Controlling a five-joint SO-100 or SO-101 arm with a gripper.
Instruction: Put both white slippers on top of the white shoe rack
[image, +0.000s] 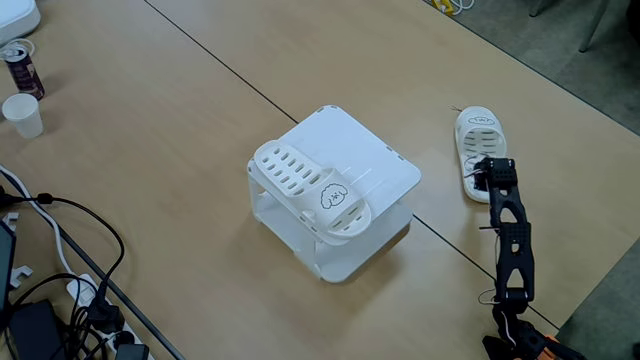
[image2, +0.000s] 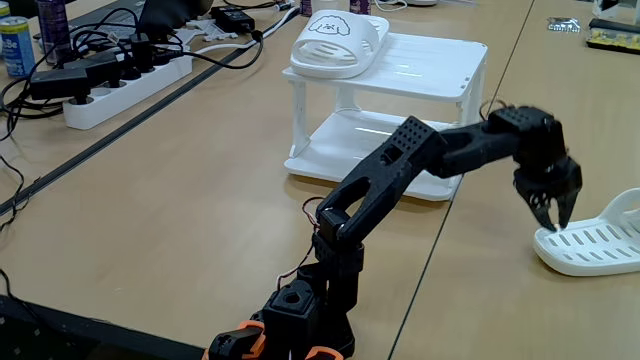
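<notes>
The white shoe rack (image: 390, 165) (image2: 440, 62) stands in the middle of the table. One white slipper (image: 312, 190) (image2: 335, 40) lies on its top near an edge, cartoon face visible on the strap. The other white slipper (image: 478, 138) (image2: 592, 243) lies sole down on the table beside the rack. My black gripper (image: 481, 180) (image2: 553, 222) points down over that slipper's heel end, its tips just above or touching the rim. The jaws are shut, perhaps with the rim held between them.
A power strip (image2: 120, 85) with tangled black cables (image: 60, 290) lies along one table side. A drink can (image: 22, 68) and a paper cup (image: 24, 115) stand near that corner. The table edge (image: 600, 290) runs close beside my arm's base (image2: 300, 320).
</notes>
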